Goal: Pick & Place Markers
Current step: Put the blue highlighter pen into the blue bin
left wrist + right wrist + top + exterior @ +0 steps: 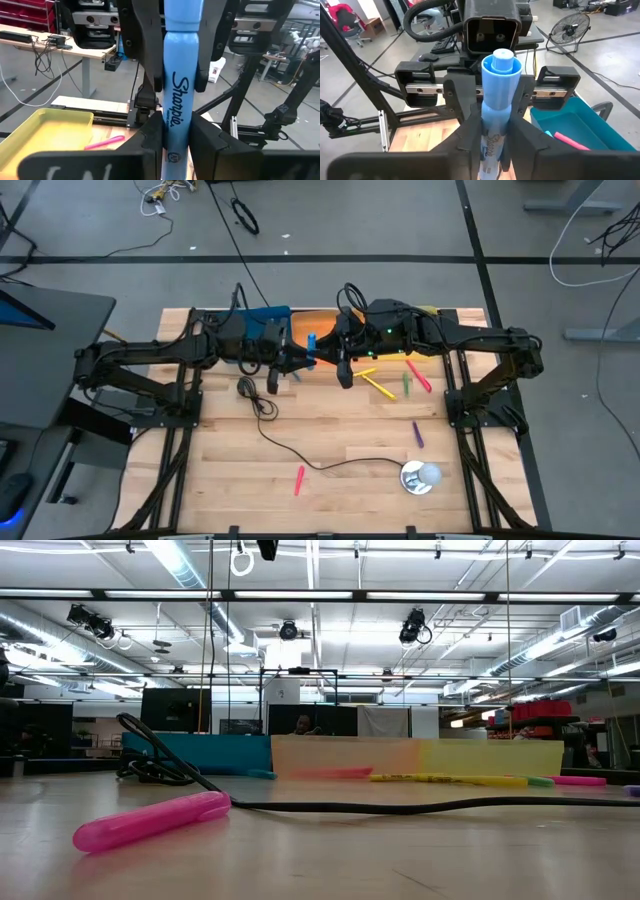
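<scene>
**Both grippers pinch 1 blue marker above the trays**

Nearest the table's front edge lie a pink marker [299, 480], a round silver-white object [420, 477] and a thin black cable [300, 457] snaking across the wood. Farther in, on open boards, a purple marker [417, 434] lies alone, well apart from a cluster of yellow [376, 385], green [406, 384] and red [419, 375] markers.

Beyond these, the left gripper [296, 361] and right gripper [334, 356] meet over the middle of the table, each with its jaws pressed onto the same blue marker [175, 85] (a pale blue barrel with black script and a cap at 1 end [501, 62]).

At the far edge stand a teal tray [580, 125], an orange tray [315, 320] and a yellow tray [45, 135]; a pink marker lies in the teal one.
</scene>
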